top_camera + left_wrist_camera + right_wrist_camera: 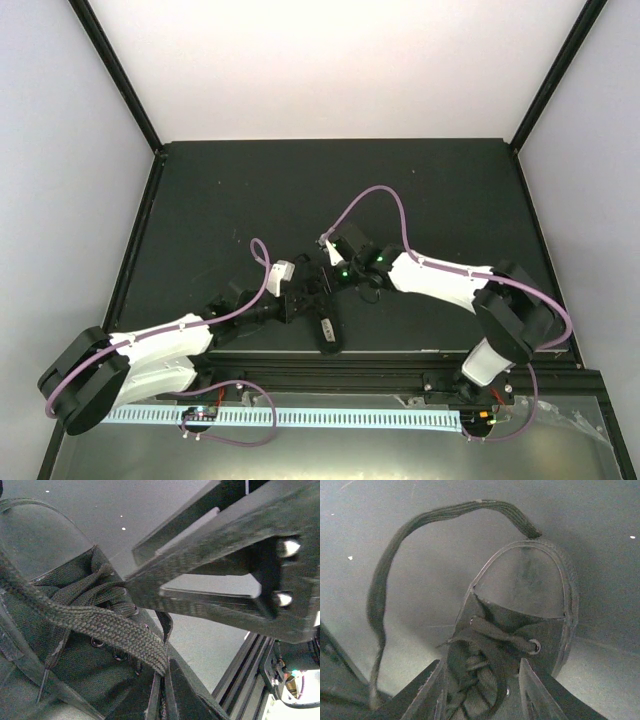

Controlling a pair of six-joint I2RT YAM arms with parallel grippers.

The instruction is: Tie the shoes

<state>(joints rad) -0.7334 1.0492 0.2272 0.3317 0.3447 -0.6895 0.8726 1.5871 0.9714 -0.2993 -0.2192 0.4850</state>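
1. In the top view we see the shoe (327, 325) low in the middle of the frame, lying on the dark table (430, 190) close to its near edge, with both arms meeting over it.
2. The left gripper (303, 297) comes in from the lower left of that view and sits against the shoe's left side.
3. In the left wrist view, a flat lace (100, 622) runs from the upper left down to the bottom centre. There it ends in the narrow slot between that gripper's fingers (190, 700). We read the left gripper (161, 682) as closed and pinching this lace.
4. The shoe's laced upper (75, 650) fills the lower left of the same view, touching the fingers.
5. A large black part of the other arm crosses the upper right of that frame, but we cannot tell which part it is.
6. The right gripper (341, 268) reaches in from the right and sits just above the shoe in the top view.
7. In the right wrist view, the right gripper (480, 695) is partly open. Its fingers (537, 692) stand on either side of the laced section at the bottom of the frame, gripping nothing.
8. The toe cap (525, 585) points to the upper right of that view.
9. The lace (420, 522) arcs from the lower left over the top of the frame, and its free end hangs above the toe.
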